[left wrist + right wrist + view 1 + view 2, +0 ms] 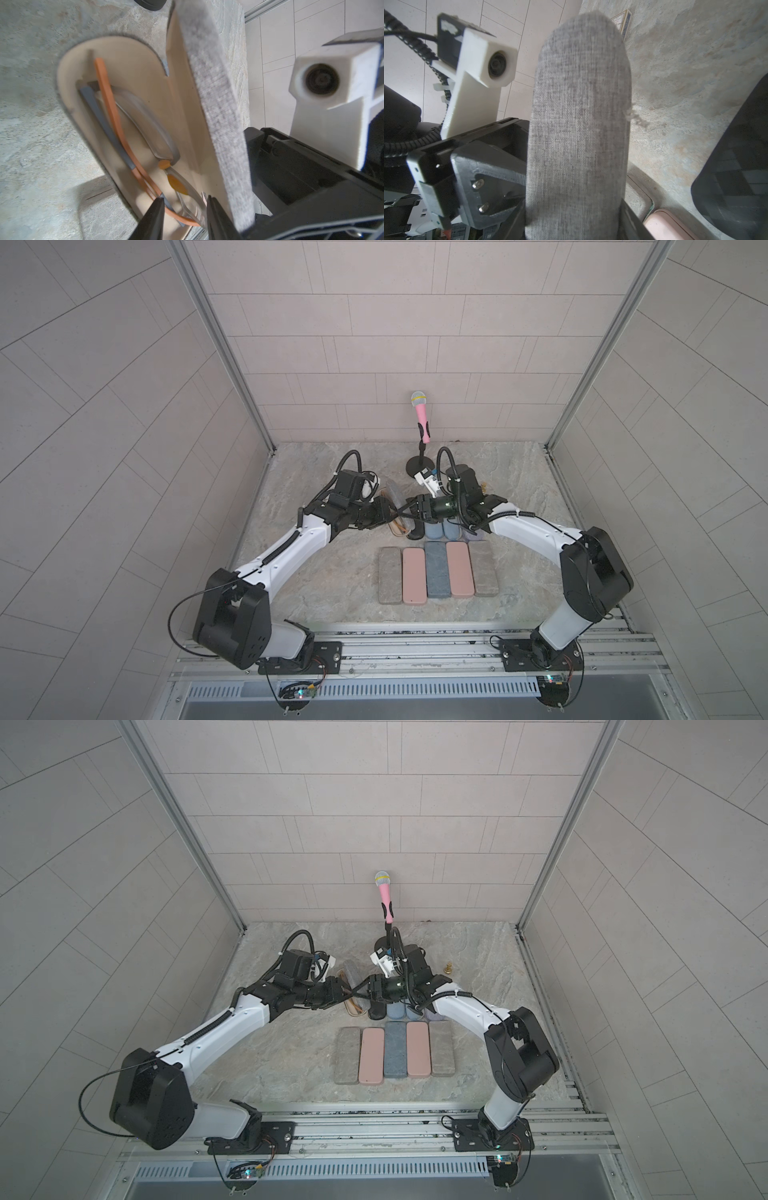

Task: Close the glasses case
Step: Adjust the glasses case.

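nearest the robot's base, a row of five closed cases (pixel 437 574) lies side by side on the stone-look table (pixel 316 572), with a shorter line of dark and blue cases (pixel 434 531) just behind it. beyond them, at mid-table where the two arms meet, is the open glasses case (pixel 133 62). its beige tray is held up above the table with folded glasses (pixel 149 124), orange at the temples, inside, and its grey fabric lid (pixel 579 124) stands close to upright on the long-side hinge. the left gripper (pixel 184 202) hovers over one end of the tray, fingers parted and clamping nothing, tips just above the glasses. the right gripper (pixel 409 509) is at the lid's outer face, a finger showing at either long edge in the right wrist view; it pinches the lid. by the far wall stands a pink microphone (pixel 420 414) on its stand. the step in hand looks to be folding the lid down, and it is barely begun. to do it well, the left fingers would clear the tray first so they are not trapped, and the temples should lie below the rim. the right arm should swing the lid in an arc about the hinge rather than shove it sideways, which could shift the light case. it should then press along the free edge until the lid seats.
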`<state>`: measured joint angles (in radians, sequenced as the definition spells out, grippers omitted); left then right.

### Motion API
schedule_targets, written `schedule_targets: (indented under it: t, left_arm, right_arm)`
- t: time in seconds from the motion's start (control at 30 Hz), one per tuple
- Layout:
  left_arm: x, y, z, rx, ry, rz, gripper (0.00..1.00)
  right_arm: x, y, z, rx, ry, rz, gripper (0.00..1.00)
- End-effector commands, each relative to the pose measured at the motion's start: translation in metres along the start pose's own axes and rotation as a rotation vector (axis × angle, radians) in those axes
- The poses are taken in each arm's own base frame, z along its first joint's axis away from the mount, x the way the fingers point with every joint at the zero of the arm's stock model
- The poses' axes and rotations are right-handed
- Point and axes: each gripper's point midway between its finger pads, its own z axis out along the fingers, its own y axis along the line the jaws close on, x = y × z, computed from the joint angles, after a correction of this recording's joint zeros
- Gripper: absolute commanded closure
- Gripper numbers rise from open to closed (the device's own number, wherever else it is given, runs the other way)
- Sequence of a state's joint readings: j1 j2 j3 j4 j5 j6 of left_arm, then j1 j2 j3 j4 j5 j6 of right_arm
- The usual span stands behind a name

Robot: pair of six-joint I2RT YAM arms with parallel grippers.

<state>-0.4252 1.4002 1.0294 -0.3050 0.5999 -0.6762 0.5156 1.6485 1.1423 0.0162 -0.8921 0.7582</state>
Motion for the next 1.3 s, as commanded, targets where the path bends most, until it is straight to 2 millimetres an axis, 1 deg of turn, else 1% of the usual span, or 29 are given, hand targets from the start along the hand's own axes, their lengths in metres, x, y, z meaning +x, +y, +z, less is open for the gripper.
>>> schedule_targets:
  t: [0.0, 0.37, 0.63, 0.97, 1.07, 1.27]
  left_arm:
    - [-0.010, -0.011, 0.001, 0.020, -0.026, 0.023, 0.61]
    - [-0.011, -0.016, 0.005, 0.033, -0.026, 0.022, 0.62]
    - [-0.016, -0.027, -0.005, 0.071, -0.063, 0.034, 0.62]
    - [-0.014, -0.039, -0.014, 0.133, -0.090, 0.022, 0.61]
    - [-0.013, -0.039, -0.015, 0.134, -0.088, 0.024, 0.61]
    - [-0.012, -0.034, -0.006, 0.130, -0.069, 0.009, 0.61]
  right_arm:
    - [-0.012, 0.025, -0.008, -0.039, -0.035, -0.076, 0.78]
    - [-0.012, 0.026, -0.006, -0.041, -0.033, -0.079, 0.78]
    - [-0.013, 0.030, -0.008, -0.050, -0.039, -0.090, 0.78]
    - [-0.014, 0.033, -0.010, -0.052, -0.043, -0.100, 0.79]
    - [-0.014, 0.033, -0.010, -0.052, -0.042, -0.099, 0.79]
    - [-0.015, 0.034, -0.010, -0.053, -0.043, -0.099, 0.79]
